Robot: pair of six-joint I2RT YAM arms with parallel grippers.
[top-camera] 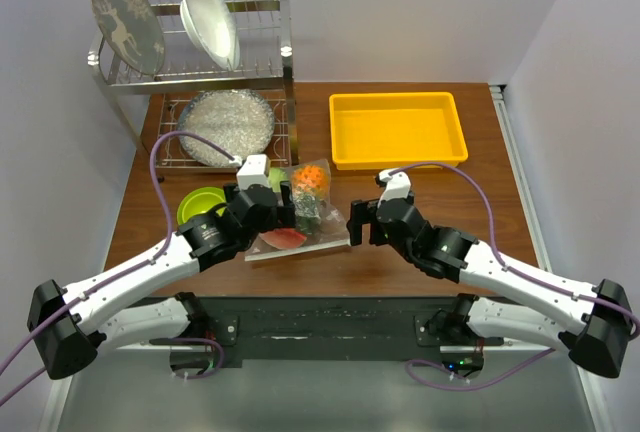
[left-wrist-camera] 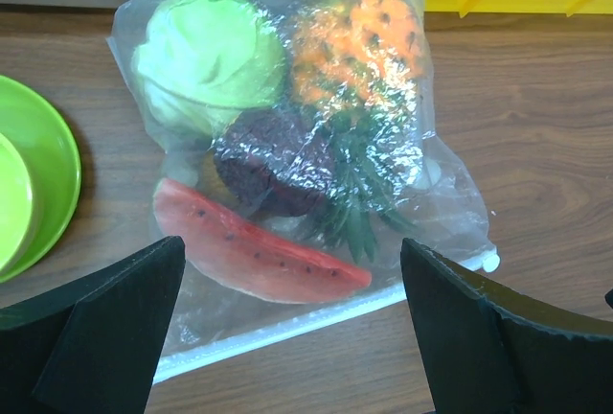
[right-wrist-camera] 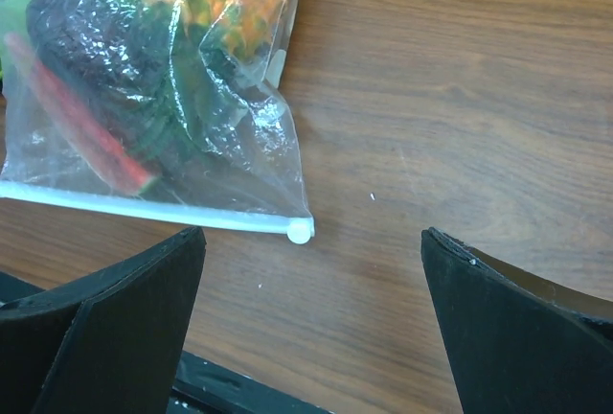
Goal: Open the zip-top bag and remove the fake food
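Clear zip-top bag (left-wrist-camera: 450, 218) of fake food (left-wrist-camera: 259, 263) lies on the tabletop (left-wrist-camera: 546, 146); our left hand (left-wrist-camera: 290, 246) and right hand (right-wrist-camera: 311, 232) stand apart.

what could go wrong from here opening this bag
1. The zip strip lies flat on the table; the right pincer may scrape wood and miss it.
2. The watermelon slice sits against the strip, so the left pincer could pinch fruit through the plastic.
3. Nothing pins the bag; a one-sided pull may just drag it.

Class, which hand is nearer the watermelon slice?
Left. The left hand hovers over the watermelon slice; the right hand is off to its right, beside the bag.
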